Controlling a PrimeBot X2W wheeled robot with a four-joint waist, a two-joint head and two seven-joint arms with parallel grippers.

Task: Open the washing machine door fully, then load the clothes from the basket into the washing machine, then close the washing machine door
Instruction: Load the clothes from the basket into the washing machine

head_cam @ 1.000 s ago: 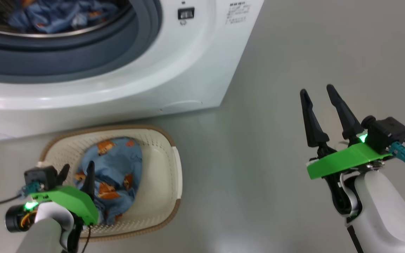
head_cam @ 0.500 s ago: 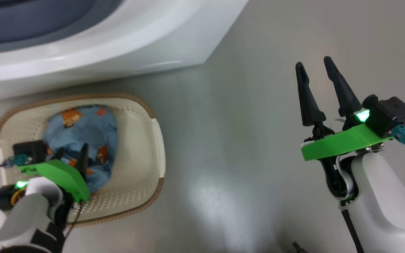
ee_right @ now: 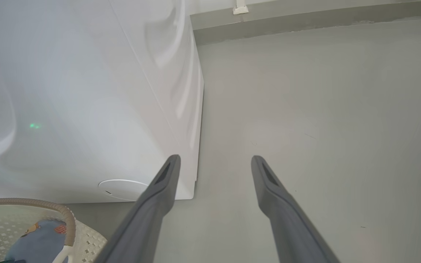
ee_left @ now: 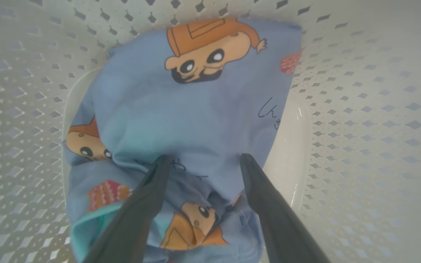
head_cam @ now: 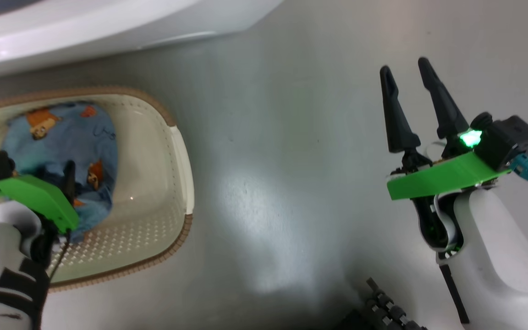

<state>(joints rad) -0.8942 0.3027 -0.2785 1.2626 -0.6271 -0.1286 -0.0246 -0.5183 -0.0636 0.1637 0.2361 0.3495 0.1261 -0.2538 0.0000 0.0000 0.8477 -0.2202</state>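
First, sink the left jaws slightly deeper, gather a thick fold and close firmly before lifting, so that no garment trails. These jaws stand spread, tips at the clothes (ee_left: pixel 196 109) in the basket (head_cam: pixel 179 151), with blue fabric between and beneath them. Just behind the basket stands the washing machine (ee_right: pixel 86 91). Farther right, the right jaws hang spread and empty above the floor (head_cam: pixel 291 160).

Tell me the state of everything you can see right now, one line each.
clothes: crumpled heap, lying in the basket.
basket: upright on the floor, clothes inside.
left gripper: open, tips at the clothes, not closed on them.
right gripper: open, empty, above bare floor.
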